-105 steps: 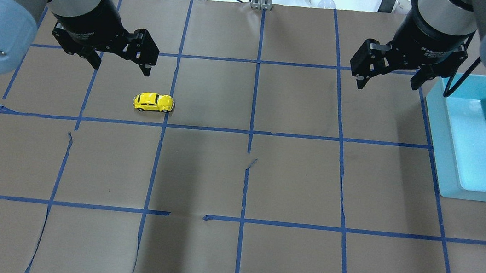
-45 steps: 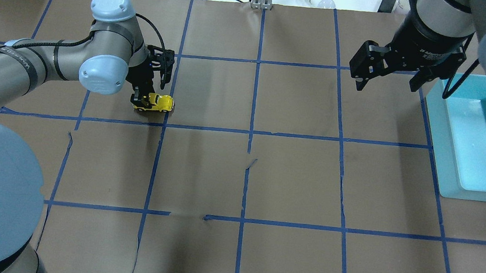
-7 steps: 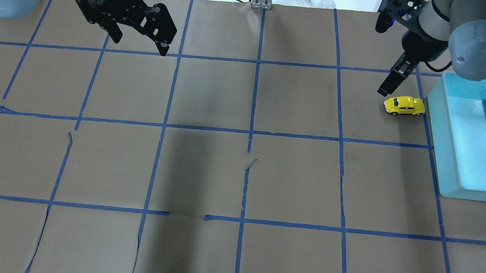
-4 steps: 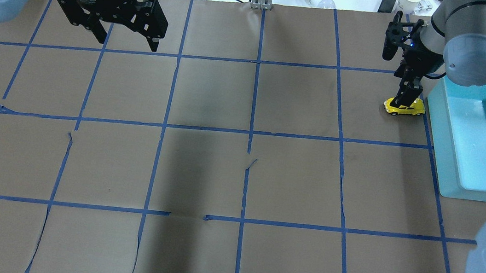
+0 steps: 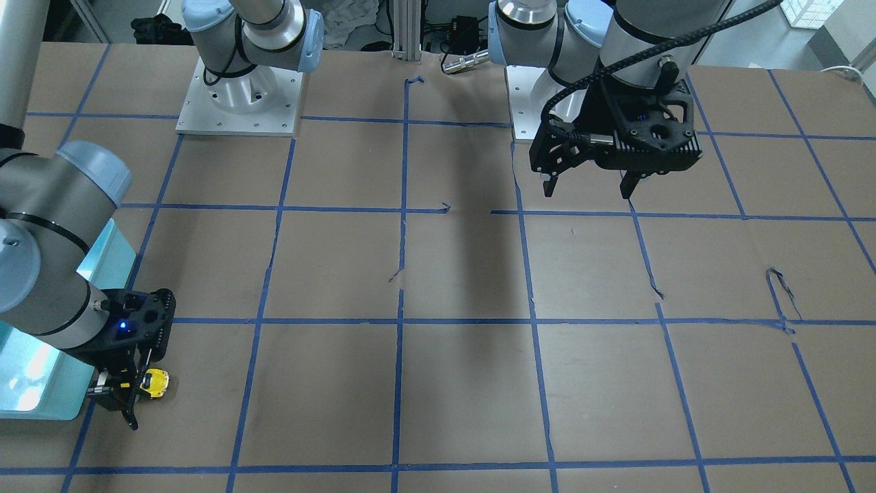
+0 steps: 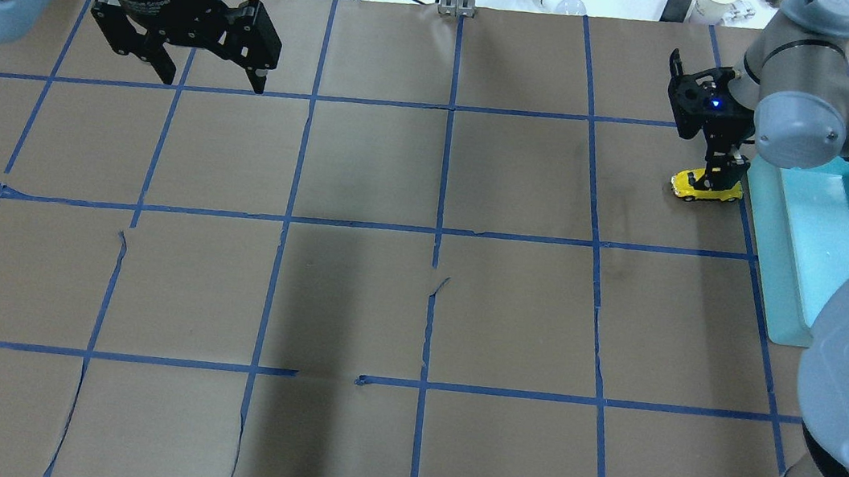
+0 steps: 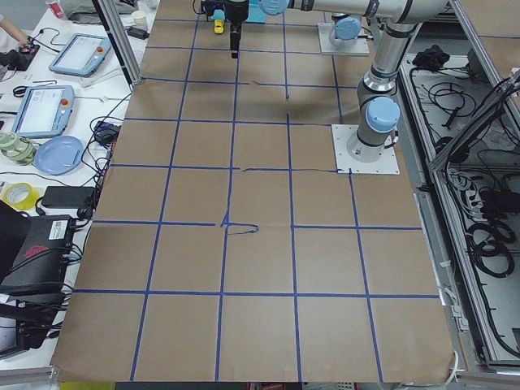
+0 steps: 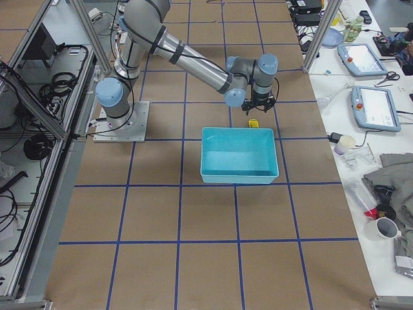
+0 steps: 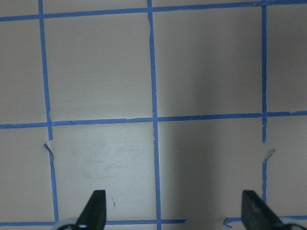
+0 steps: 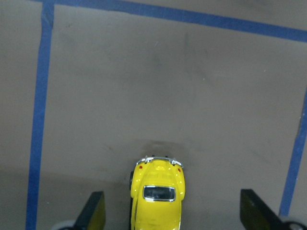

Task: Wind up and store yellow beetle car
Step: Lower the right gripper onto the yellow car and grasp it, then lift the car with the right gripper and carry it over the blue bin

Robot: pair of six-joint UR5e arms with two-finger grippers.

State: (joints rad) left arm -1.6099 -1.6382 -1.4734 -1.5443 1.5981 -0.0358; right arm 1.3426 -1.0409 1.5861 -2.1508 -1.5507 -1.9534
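Note:
The yellow beetle car (image 6: 702, 188) stands on its wheels on the brown paper, just left of the teal bin (image 6: 790, 259). It also shows in the front view (image 5: 156, 382), the right side view (image 8: 253, 122) and the right wrist view (image 10: 157, 196). My right gripper (image 6: 718, 179) is down over the car and open. In the right wrist view the gripper (image 10: 172, 213) has its fingers wide apart on either side of the car, not touching it. My left gripper (image 6: 213, 80) is open and empty, held high over the far left of the table, as the left wrist view (image 9: 173, 211) also shows.
The teal bin (image 8: 239, 175) is empty and sits at the table's right edge, beside the car. Blue tape lines grid the brown paper, which has some tears. Cables, tablets and a blue plate (image 7: 58, 153) lie on the side table beyond the far edge.
My right gripper has come down from above and behind the car until its fingers straddle it. The car has moved far to the right, next to the bin. My left gripper drifted slightly left.

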